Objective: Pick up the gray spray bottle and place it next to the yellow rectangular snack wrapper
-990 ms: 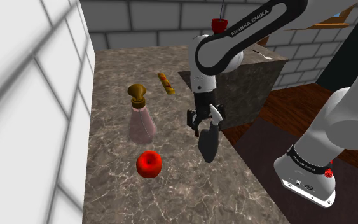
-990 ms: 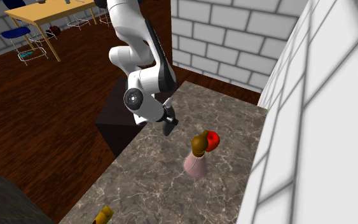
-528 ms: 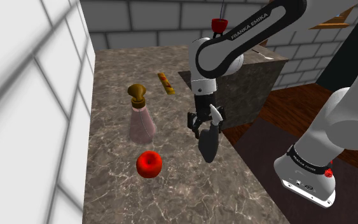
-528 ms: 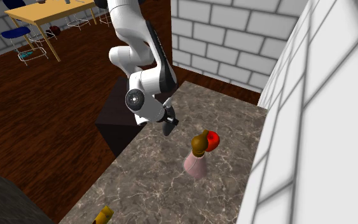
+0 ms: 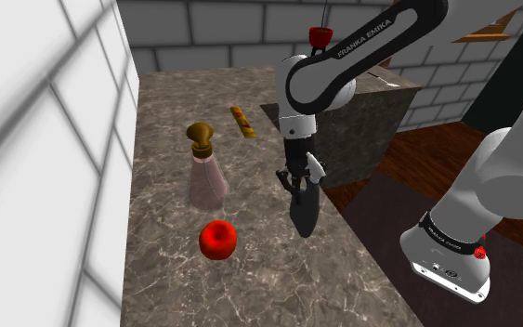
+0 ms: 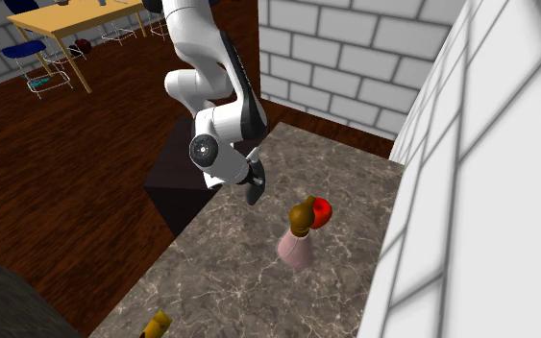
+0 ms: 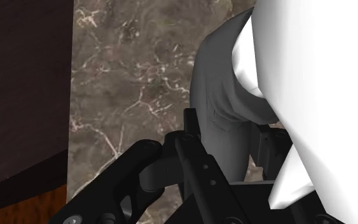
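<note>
Gray spray bottle [image 5: 304, 209], one, in two fingers' [image 7: 199, 162] clasp

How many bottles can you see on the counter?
2. A gray spray bottle stands at the edge of the counter, clasped by the gripper; a pink bottle nearer the wall, by a red fruit. None looks hidden.

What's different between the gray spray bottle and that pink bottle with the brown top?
The gray spray bottle is dark gray with a white trigger head; the pink bottle has a rounded brown stopper. The gripper clasps the gray spray bottle's neck; the pink bottle stands free. The gray one is at the edge of the counter, the pink one nearer the wall. Both stand upright.
</note>
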